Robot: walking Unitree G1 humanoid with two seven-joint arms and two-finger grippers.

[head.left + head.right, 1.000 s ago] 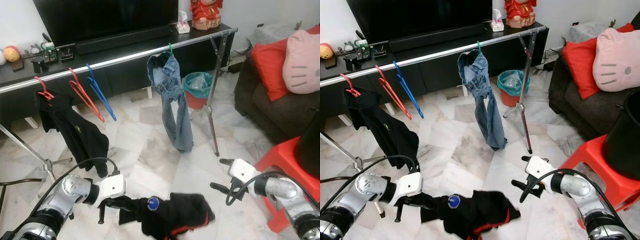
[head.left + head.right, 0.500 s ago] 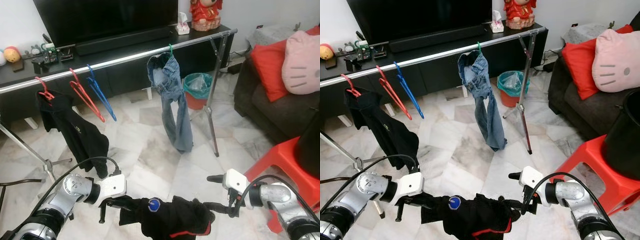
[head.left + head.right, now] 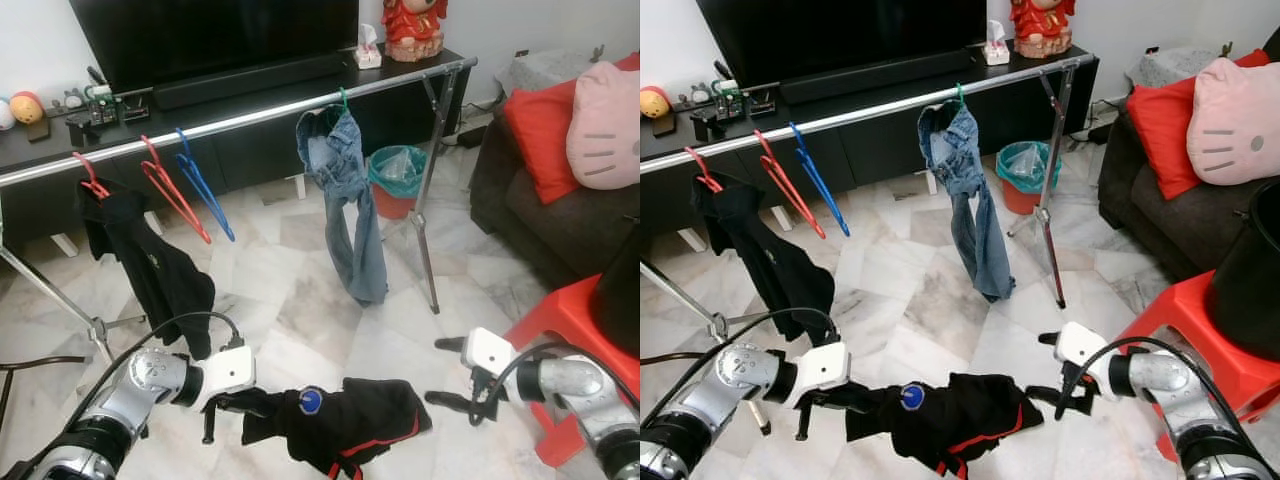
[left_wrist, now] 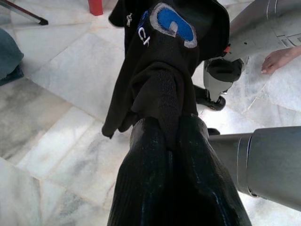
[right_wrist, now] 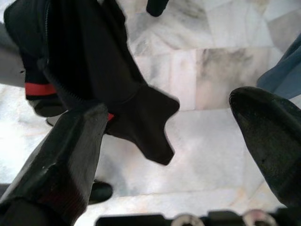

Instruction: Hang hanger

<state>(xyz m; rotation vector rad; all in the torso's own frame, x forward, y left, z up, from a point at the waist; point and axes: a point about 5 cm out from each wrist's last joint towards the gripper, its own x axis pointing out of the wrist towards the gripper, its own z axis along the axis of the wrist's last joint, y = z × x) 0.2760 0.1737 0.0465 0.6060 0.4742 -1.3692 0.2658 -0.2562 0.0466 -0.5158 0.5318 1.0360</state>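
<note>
Green bin (image 3: 397,170) beside TV cabinet

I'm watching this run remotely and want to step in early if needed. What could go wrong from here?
1. The black garment hangs from the left claw alone, pinched at one edge, so it may slip or droop to the floor.
2. The right claw is open beside the cloth without gripping it; closing now could catch only a loose flap.
3. The rail is well above and beyond the claws, so the long lift could snag the blue hanger.
</note>
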